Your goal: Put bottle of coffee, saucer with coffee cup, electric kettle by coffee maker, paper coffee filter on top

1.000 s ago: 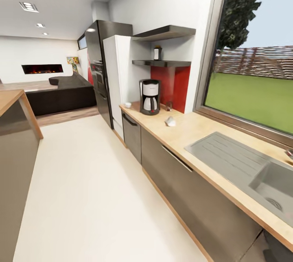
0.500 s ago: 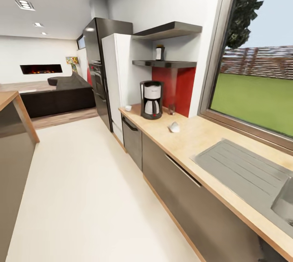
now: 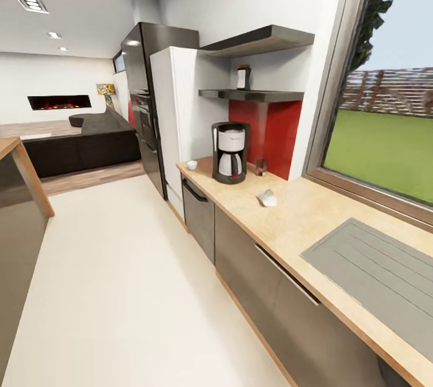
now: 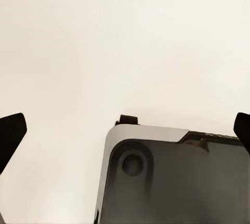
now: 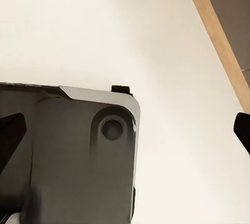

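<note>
My grippers: the left gripper and the right gripper both hang spread wide over the pale floor, nothing between the fingers; each wrist camera looks down past them onto a corner of my own dark base.
Near, 4 o'clock: the countertop runs beside me, with a grey draining board set into it.
Mid, 1 o'clock: a small white crumpled thing lies on the slab, possibly the paper filter; too small to tell.
Farther, 12 to 1 o'clock: the coffee maker stands upright on the slab; a small dark glass-like thing is just beside it at the wall, and the coffee cup sits near the slab's far end.
Far, 1 o'clock, high: the bottle of coffee stands on the kitchen shelf, under a second shelf.
Risk: rolling on this close alongside, my base or right arm could clip the cabinet fronts; a high reach could tip the bottle.
Hard to make out: saucer and kettle I cannot pick out; the cup's handle is too small to see.
</note>
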Controlling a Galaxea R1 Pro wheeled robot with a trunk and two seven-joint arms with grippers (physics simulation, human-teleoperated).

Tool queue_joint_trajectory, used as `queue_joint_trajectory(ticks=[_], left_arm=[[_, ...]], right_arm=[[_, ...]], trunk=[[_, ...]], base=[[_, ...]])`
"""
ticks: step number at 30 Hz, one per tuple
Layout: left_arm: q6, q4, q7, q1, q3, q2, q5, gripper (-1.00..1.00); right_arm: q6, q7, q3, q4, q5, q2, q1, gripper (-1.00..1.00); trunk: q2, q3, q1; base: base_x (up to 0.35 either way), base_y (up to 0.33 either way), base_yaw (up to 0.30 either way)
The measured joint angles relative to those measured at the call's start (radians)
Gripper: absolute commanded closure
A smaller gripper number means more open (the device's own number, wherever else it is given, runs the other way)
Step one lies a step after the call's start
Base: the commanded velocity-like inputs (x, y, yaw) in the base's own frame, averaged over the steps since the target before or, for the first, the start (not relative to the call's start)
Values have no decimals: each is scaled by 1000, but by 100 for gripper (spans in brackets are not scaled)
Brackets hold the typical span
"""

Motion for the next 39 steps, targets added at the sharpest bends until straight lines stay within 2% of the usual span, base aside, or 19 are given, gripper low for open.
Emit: queue_joint_trajectory(ticks=[19, 39], left_arm=[[-1, 0, 1, 0, 0, 0, 1, -100], [-2, 0, 1, 0, 0, 0, 1, -100]], right_arm=[[0, 1, 0, 0, 0, 0, 0, -100], [1, 1, 0, 0, 0, 0, 1, -100]], trunk=[[0, 0, 0], [0, 0, 0]], base=[[289, 223, -15], [234, 260, -248]])
